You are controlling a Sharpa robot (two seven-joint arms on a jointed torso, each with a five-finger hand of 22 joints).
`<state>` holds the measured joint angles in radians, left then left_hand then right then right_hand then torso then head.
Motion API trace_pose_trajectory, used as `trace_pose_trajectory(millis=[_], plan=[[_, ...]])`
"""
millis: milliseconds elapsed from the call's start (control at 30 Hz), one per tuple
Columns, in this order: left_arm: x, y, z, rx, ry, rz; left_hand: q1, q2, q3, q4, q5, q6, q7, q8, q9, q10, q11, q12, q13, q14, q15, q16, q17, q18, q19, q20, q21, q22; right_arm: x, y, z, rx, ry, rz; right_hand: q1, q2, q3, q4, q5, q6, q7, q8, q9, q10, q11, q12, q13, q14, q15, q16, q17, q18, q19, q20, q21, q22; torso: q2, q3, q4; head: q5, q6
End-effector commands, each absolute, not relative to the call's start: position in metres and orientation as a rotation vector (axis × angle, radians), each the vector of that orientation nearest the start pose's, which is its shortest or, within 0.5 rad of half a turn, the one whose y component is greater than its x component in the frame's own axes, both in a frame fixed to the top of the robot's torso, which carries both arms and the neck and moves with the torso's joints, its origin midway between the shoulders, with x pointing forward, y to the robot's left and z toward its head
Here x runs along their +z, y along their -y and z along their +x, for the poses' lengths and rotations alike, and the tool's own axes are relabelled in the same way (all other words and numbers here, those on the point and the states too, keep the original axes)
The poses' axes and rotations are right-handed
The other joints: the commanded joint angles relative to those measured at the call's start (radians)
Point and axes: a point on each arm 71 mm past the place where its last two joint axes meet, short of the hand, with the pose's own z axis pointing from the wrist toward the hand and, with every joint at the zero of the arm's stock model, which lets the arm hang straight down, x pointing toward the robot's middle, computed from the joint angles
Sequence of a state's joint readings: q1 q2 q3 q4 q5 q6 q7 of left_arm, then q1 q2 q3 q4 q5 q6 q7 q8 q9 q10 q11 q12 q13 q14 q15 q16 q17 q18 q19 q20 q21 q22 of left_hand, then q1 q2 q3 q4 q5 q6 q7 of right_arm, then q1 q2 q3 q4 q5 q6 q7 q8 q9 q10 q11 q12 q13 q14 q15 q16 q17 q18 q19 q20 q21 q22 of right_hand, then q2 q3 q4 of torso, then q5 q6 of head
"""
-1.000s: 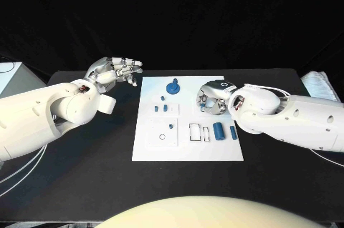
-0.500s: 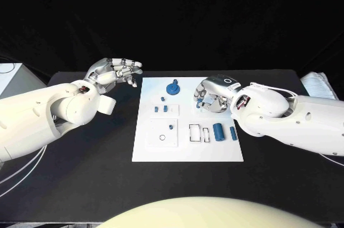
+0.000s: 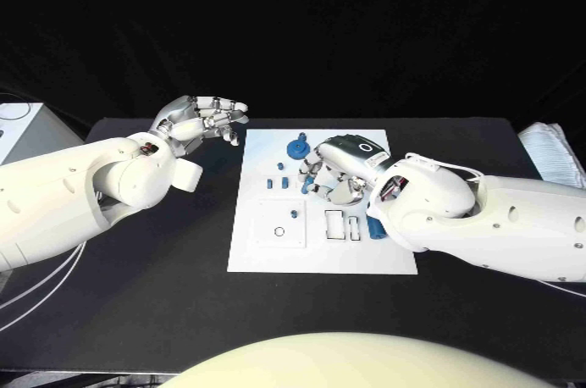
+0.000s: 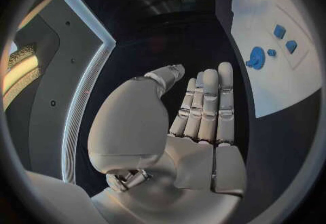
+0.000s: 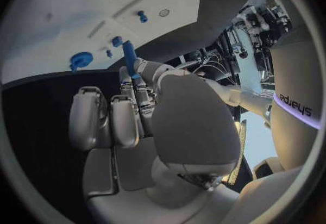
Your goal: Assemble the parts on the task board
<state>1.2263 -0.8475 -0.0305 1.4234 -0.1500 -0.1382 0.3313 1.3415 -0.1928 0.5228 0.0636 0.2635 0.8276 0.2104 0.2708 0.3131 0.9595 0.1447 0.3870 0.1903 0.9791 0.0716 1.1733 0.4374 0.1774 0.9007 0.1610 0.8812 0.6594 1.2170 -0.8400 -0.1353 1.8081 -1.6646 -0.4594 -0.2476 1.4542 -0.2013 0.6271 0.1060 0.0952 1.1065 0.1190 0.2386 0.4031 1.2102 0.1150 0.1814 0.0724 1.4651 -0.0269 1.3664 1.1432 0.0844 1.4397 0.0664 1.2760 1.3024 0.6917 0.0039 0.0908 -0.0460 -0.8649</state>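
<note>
The white task board [image 3: 262, 257] lies in the middle of the table. My right hand [image 3: 332, 172] hovers over its upper middle and pinches a thin blue rod [image 5: 129, 58] between thumb and fingers. A blue round knob part [image 3: 297, 145] stands near the board's far edge, just beyond that hand. Two small blue pieces [image 3: 276, 182] sit left of the hand, and a short blue peg [image 3: 295, 213] stands in a square plate. My right arm partly covers a blue cylinder [image 3: 373, 228]. My left hand [image 3: 203, 117] hangs off the board's far left corner and holds nothing.
Two narrow slots [image 3: 342, 225] are cut in the board beside the cylinder, and a small ring hole [image 3: 279, 231] marks the square plate. A pale box [image 3: 22, 125] stands at the table's left edge. A white ribbed object [image 3: 552, 151] lies at the right edge.
My right hand has moved left across the board with the blue rod, and its arm now covers part of the board's right side. The left hand has barely shifted.
</note>
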Motion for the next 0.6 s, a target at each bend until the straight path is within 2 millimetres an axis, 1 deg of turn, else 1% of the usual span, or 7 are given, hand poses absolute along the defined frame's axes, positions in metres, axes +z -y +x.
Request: trace_pose_trajectory(millis=[33, 133, 200, 300, 400, 500, 600], plan=[[-0.168, -0.226, 0.508, -1.577, -1.540, -0.929, 0.000, 0.000, -0.004, 0.003, 0.001, -0.005, 0.004, 0.003, -0.001, -0.004, 0.000, 0.003, 0.001, -0.009, 0.000, -0.007, -0.002, 0.006, 0.002, 0.005, -0.003, -0.001, -0.175, 0.113, 0.404, 0.820, -1.458, -0.350, -0.013, -0.001, 0.063, -0.061, 0.005, 0.002, 0.001, 0.003, 0.002, 0.079, -0.070, 0.002, 0.041, 0.026, -0.007, 0.002, -0.001, -0.014, 0.004, 0.000, 0.004, -0.001, 0.000, -0.0002, 0.0018, 0.005, -0.001], [-0.168, -0.225, 0.507, -1.581, -1.542, -0.927, 0.000, 0.000, -0.004, 0.003, 0.001, -0.005, 0.004, 0.003, -0.001, -0.004, 0.000, 0.003, 0.001, -0.009, 0.000, -0.007, -0.002, 0.006, 0.002, 0.005, -0.003, -0.001, -0.183, 0.101, 0.398, 0.855, -1.467, -0.360, -0.014, -0.001, 0.064, -0.062, 0.005, 0.002, 0.001, 0.003, 0.002, 0.079, -0.070, 0.002, 0.041, 0.026, -0.007, 0.002, -0.001, -0.014, 0.005, 0.000, 0.005, 0.000, 0.000, -0.0009, -0.0009, 0.010, -0.001], [-0.168, -0.225, 0.507, -1.583, -1.542, -0.926, 0.000, 0.000, -0.004, 0.003, 0.001, -0.005, 0.004, 0.003, -0.001, -0.004, 0.000, 0.003, 0.001, -0.009, 0.000, -0.007, -0.002, 0.006, 0.002, 0.005, -0.003, -0.001, -0.188, 0.096, 0.395, 0.871, -1.473, -0.364, -0.014, -0.001, 0.064, -0.062, 0.005, 0.002, 0.001, 0.003, 0.002, 0.079, -0.070, 0.001, 0.041, 0.026, -0.007, 0.002, -0.001, -0.014, 0.004, 0.000, 0.003, -0.002, 0.000, -0.0004, -0.0005, 0.013, -0.002], [-0.168, -0.225, 0.507, -1.583, -1.542, -0.926, 0.000, 0.000, -0.004, 0.003, 0.001, -0.005, 0.004, 0.003, -0.001, -0.004, 0.000, 0.003, 0.001, -0.009, 0.000, -0.007, -0.002, 0.006, 0.002, 0.005, -0.003, -0.001, -0.196, 0.090, 0.392, 0.888, -1.488, -0.368, -0.014, -0.001, 0.064, -0.062, 0.005, 0.002, 0.001, 0.003, 0.002, 0.079, -0.070, 0.001, 0.041, 0.026, -0.007, 0.002, -0.001, -0.014, 0.004, 0.000, 0.003, -0.002, 0.000, 0.0001, 0.0027, 0.015, -0.005], [-0.168, -0.224, 0.507, -1.584, -1.543, -0.926, 0.000, 0.000, -0.004, 0.003, 0.001, -0.005, 0.004, 0.003, -0.001, -0.004, 0.000, 0.003, 0.001, -0.009, 0.000, -0.007, -0.002, 0.006, 0.002, 0.005, -0.003, -0.001, -0.203, 0.087, 0.390, 0.894, -1.502, -0.370, -0.015, 0.000, 0.065, -0.063, 0.005, 0.001, 0.001, 0.003, 0.002, 0.078, -0.069, 0.001, 0.042, 0.025, -0.007, 0.001, -0.003, -0.014, 0.004, 0.000, 0.003, -0.002, 0.000, -0.0009, 0.0013, 0.019, -0.005], [-0.168, -0.224, 0.507, -1.584, -1.543, -0.925, 0.000, 0.000, -0.004, 0.003, 0.001, -0.005, 0.004, 0.003, -0.001, -0.004, 0.000, 0.003, 0.001, -0.009, 0.000, -0.007, -0.002, 0.006, 0.002, 0.005, -0.003, -0.001, -0.210, 0.083, 0.389, 0.898, -1.518, -0.375, -0.015, 0.000, 0.065, -0.063, 0.005, 0.001, 0.001, 0.003, 0.002, 0.078, -0.069, 0.001, 0.042, 0.025, -0.007, 0.001, -0.003, -0.014, 0.004, 0.000, 0.003, -0.002, 0.001, 0.0004, -0.0007, 0.024, -0.008], [-0.168, -0.224, 0.507, -1.586, -1.544, -0.925, 0.000, 0.000, -0.004, 0.003, 0.001, -0.005, 0.004, 0.003, -0.001, -0.004, 0.000, 0.003, 0.001, -0.009, 0.000, -0.007, -0.002, 0.006, 0.002, 0.005, -0.003, -0.001, -0.215, 0.081, 0.388, 0.899, -1.533, -0.378, -0.015, 0.000, 0.065, -0.064, 0.006, 0.001, 0.001, 0.003, 0.002, 0.078, -0.069, 0.000, 0.042, 0.025, -0.007, 0.001, -0.004, -0.013, 0.003, 0.001, 0.001, -0.004, 0.000, 0.0011, 0.0005, 0.025, -0.008]])
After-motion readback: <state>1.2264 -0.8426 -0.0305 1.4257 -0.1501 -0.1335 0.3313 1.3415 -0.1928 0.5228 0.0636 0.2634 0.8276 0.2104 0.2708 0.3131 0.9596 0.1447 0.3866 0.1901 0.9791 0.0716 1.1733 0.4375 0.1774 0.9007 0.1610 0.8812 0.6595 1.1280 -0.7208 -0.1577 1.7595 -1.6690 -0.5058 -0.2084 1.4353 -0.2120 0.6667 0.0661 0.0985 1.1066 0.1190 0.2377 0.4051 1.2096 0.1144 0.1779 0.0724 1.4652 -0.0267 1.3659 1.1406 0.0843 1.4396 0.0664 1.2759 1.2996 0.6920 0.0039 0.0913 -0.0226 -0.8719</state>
